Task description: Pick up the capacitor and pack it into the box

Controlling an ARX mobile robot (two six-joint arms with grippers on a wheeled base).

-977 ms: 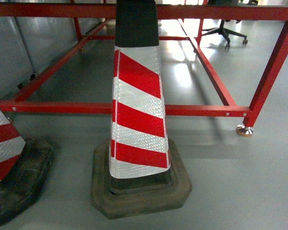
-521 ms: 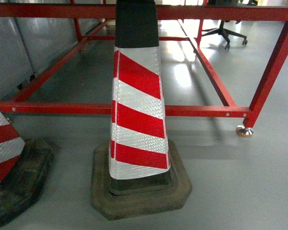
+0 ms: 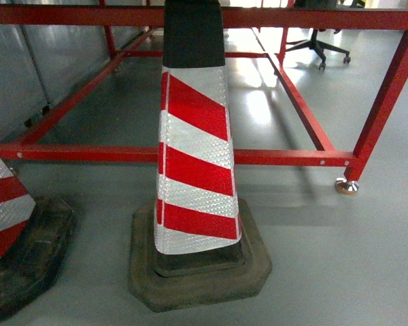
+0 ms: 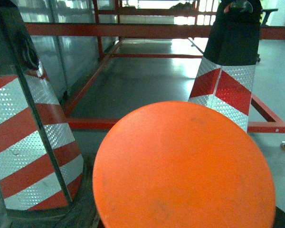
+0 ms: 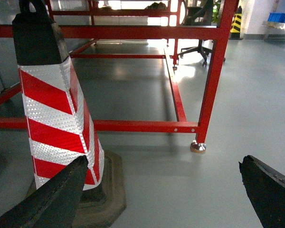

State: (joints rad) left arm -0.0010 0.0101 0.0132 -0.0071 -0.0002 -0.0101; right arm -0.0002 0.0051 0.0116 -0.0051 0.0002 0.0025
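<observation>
Right gripper (image 5: 161,190) agape; orange disc (image 4: 184,166) hides left gripper.

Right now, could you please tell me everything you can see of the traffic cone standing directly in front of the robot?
The traffic cone stands upright on the grey floor, close before the red metal frame, whose lower bar passes behind it. Its body carries slanted red and white reflective bands with a beaded texture, under a black top that runs out of the head view. It sits in a heavy, scuffed, dark base with cut corners, which looks like rubber. Nothing touches it but the floor. A second cone stands apart on its left.
</observation>
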